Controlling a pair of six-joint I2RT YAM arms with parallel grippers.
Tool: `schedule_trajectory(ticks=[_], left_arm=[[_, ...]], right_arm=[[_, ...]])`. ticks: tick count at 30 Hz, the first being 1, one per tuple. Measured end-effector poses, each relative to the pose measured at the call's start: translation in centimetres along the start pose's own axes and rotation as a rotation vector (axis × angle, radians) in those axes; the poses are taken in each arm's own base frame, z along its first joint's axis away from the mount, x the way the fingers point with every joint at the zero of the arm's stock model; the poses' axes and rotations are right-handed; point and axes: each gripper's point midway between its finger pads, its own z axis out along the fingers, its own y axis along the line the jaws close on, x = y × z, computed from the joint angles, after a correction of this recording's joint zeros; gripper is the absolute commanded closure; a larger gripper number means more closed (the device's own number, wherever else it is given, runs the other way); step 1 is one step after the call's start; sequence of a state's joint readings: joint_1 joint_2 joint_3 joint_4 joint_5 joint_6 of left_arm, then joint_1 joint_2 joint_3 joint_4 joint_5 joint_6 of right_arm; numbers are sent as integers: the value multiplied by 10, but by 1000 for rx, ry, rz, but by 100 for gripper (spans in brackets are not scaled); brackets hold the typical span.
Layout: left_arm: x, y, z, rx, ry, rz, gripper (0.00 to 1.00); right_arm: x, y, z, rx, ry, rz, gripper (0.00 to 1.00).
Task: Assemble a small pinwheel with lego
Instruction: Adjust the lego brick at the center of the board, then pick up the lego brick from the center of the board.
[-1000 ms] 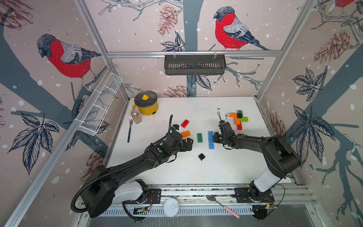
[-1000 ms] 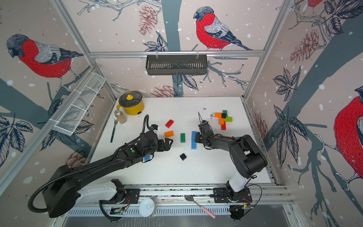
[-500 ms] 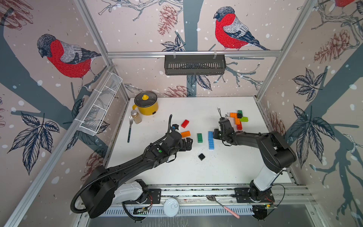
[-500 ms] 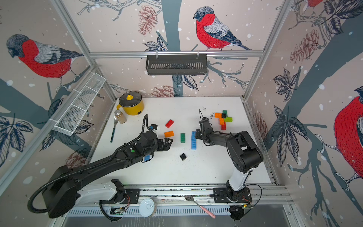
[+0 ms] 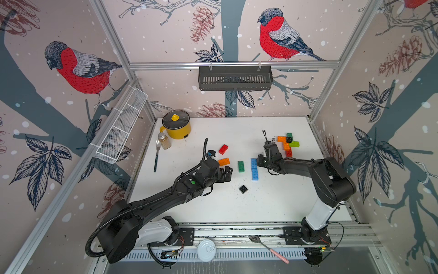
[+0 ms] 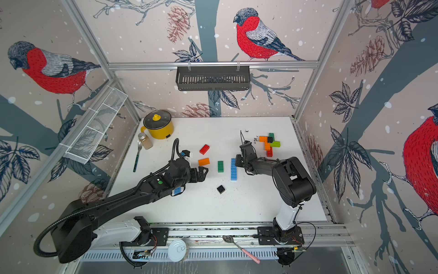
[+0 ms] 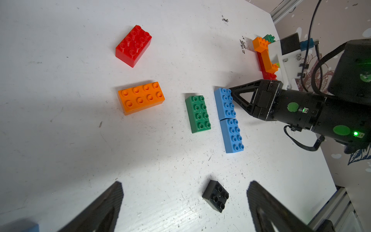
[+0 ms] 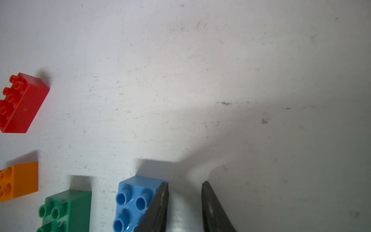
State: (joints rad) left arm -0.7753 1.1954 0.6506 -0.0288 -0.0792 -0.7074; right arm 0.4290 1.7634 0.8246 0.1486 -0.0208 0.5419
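Landmark: the blue pair [image 5: 254,169], two blue bricks lying end to end, studs up, on the white table [image 5: 272,204].
Right gripper [image 8: 184,182]: the fingers are drawn nearly together with a narrow empty slit between them, clamped on nothing. One finger sits against the long side of the blue pair, at the far brick's end corner.
Left gripper [image 7: 184,187]: the fingers are spread wide and empty, hovering on the green-brick side of the blue pair.
Green brick [image 5: 241,166]: just beside the blue pair and parallel to it, with a thin gap between them.
Orange brick [image 5: 224,161]: beyond the green brick, seen from the blue pair.
Red brick [image 5: 223,149]: farther out than the orange one, well apart from the blue pair.
Black square [image 5: 243,189]: near the blue pair's near end, not touching it.
Built cluster [image 5: 288,143]: well apart from the blue pair, on the right gripper's side. It is made of orange, dark green, lime and red bricks around a black square.
Hidden: in the left wrist view the right arm's camera mount covers most of the built cluster. The right wrist view cuts off every brick at its edge and shows only one brick of the blue pair. A blue scrap [image 6: 177,190] shows under the left arm; too little shows to tell what it is.
Change: since a second ago the right arm's elbow has swung in toward the blue pair and its gripper has slid along the pair toward the back. The bricks and the left arm lie as before.
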Motion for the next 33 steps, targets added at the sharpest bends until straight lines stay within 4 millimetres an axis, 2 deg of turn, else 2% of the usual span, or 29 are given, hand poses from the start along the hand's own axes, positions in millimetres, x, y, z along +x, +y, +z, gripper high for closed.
schedule_trajectory(ticks=[13, 15, 16, 18, 20, 22, 24, 28, 33], left_arm=[[-2, 0, -3, 4, -9, -3, 3], [-5, -1, -7, 15, -23, -5, 3], [-7, -2, -11, 22, -32, -6, 3], [-10, -4, -19, 42, -53, -6, 3], [-7, -5, -30, 81, -67, -3, 3], [-1, -2, -40, 115, -93, -4, 3], [7, 4, -49, 152, -122, -6, 3], [18, 12, -61, 205, -171, 2, 3], [9, 6, -68, 238, -218, 21, 3]], right_arm=[[-4, -4, -3, 11, 7, -3, 68], [-3, -7, -13, 31, 24, -1, 63], [-7, -6, -20, 40, 13, -3, 55], [-20, 9, -38, 21, -24, -21, 44], [-31, 32, -56, -21, -69, -52, 34], [-32, 58, -68, -64, -87, -94, 30], [-23, 79, -73, -101, -72, -132, 28], [5, 111, -66, -134, 3, -183, 25], [28, 120, -41, -103, 86, -208, 28]])
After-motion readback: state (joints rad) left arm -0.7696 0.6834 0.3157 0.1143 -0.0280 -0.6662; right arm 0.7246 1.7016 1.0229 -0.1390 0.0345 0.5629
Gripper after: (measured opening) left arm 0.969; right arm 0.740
